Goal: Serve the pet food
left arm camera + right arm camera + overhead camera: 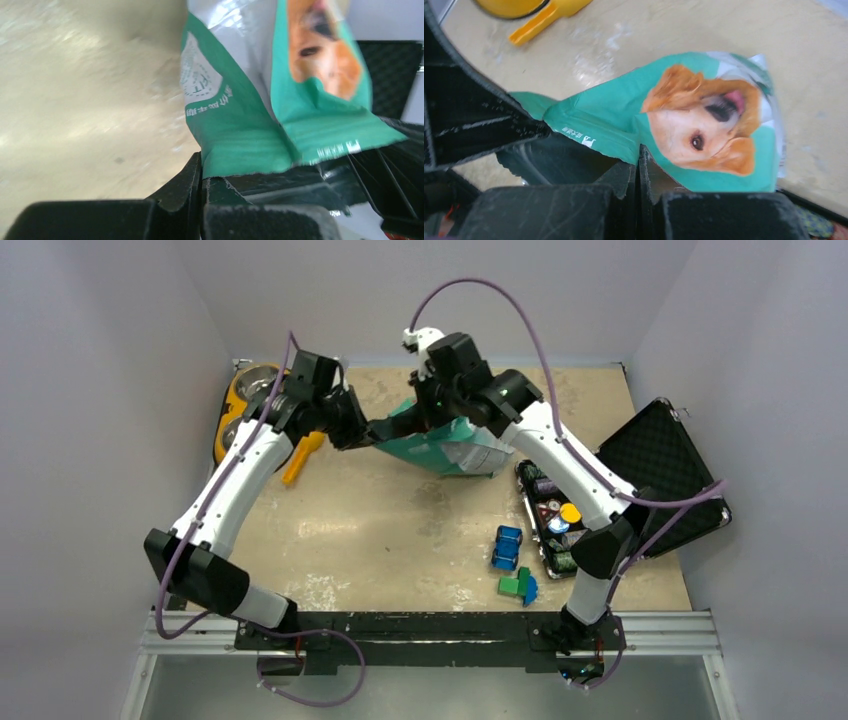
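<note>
The teal-green pet food bag point(450, 443) with an orange dog picture hangs above the table at the back middle, held between both grippers. My left gripper point(362, 432) is shut on the bag's left top corner; in the left wrist view the bag point(250, 125) runs into the closed jaws of the left gripper point(202, 172). My right gripper point(437, 400) is shut on the bag's top edge; the right wrist view shows the bag point(664, 120) pinched in the right gripper point(639, 155). No kibble shows. A yellow-rimmed metal bowl point(252, 390) stands at the back left.
A yellow scoop point(302, 456) lies beside the bowl; it also shows in the right wrist view point(544, 17). An open black case point(660, 475) with poker chips point(555, 515) lies at the right. Blue and green blocks point(512, 562) sit near the front middle.
</note>
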`<state>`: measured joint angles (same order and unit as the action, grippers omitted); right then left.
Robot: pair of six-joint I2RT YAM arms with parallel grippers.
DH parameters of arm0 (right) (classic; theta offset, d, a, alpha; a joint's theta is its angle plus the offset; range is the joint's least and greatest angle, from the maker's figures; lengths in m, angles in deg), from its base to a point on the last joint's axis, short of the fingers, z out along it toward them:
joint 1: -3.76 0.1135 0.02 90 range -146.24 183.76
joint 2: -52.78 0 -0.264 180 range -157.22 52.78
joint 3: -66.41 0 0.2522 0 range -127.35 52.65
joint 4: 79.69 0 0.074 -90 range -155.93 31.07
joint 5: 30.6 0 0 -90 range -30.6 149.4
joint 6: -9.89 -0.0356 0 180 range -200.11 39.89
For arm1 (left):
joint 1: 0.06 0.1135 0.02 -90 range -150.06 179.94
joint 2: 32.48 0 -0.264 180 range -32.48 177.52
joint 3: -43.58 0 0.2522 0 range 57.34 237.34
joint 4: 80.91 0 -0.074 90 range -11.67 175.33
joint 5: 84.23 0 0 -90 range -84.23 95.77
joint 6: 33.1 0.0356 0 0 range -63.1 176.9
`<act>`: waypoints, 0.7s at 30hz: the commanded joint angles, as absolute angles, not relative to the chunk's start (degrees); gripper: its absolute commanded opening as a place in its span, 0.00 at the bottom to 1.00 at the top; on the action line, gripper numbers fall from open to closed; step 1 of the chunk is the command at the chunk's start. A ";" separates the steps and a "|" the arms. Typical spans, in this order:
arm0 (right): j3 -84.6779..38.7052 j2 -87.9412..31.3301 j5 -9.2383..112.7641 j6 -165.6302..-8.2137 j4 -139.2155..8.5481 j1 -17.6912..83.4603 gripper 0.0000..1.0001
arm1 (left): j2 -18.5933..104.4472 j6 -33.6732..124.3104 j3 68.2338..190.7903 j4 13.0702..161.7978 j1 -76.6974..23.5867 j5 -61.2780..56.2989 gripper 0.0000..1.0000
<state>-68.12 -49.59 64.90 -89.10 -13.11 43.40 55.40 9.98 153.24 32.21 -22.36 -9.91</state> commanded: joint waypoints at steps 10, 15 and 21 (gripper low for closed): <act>-62.47 -43.82 69.43 -89.34 -17.77 47.62 0.00 | 41.61 21.21 135.32 32.70 -18.80 -6.69 0.00; -68.92 -45.58 68.39 -91.24 -17.07 47.57 0.00 | 41.62 23.62 137.00 31.35 -18.77 -5.66 0.00; -72.04 -47.09 64.30 -98.50 -10.30 47.70 0.00 | 42.06 23.16 141.12 31.93 -18.78 -9.35 0.00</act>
